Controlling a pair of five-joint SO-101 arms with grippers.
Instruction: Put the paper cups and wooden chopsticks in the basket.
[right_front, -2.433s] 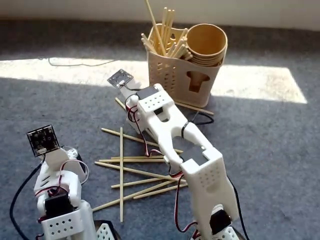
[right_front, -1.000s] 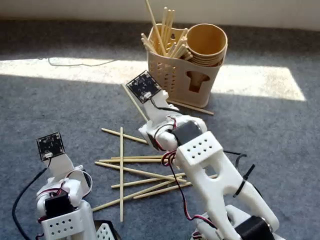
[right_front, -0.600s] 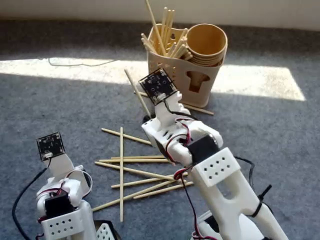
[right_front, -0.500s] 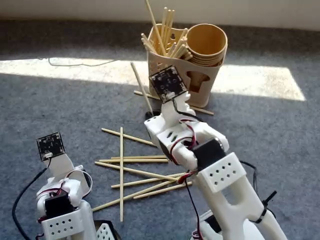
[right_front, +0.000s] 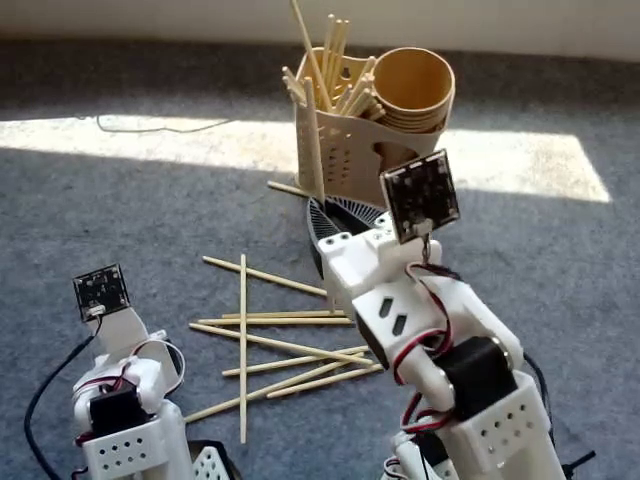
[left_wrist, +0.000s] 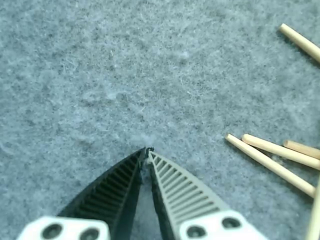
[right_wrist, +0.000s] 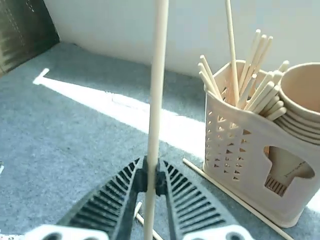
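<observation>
My right gripper is shut on one wooden chopstick and holds it upright, close to the basket and level with its rim. From above, that chopstick stands against the basket's left front corner. Stacked paper cups and several chopsticks sit inside the basket. Several loose chopsticks lie crossed on the grey carpet between the arms. My left gripper is shut on nothing, tips down at the carpet, with chopstick ends just off to one side.
One chopstick lies on the carpet along the foot of the basket. A thin cable runs across the sunlit strip at the back left. A pale wall closes the far edge. Open carpet lies to the right of the basket.
The right arm has lifted a chopstick off the carpet, turned it upright and carried it up beside the basket. The left arm has stayed low at the front left.
</observation>
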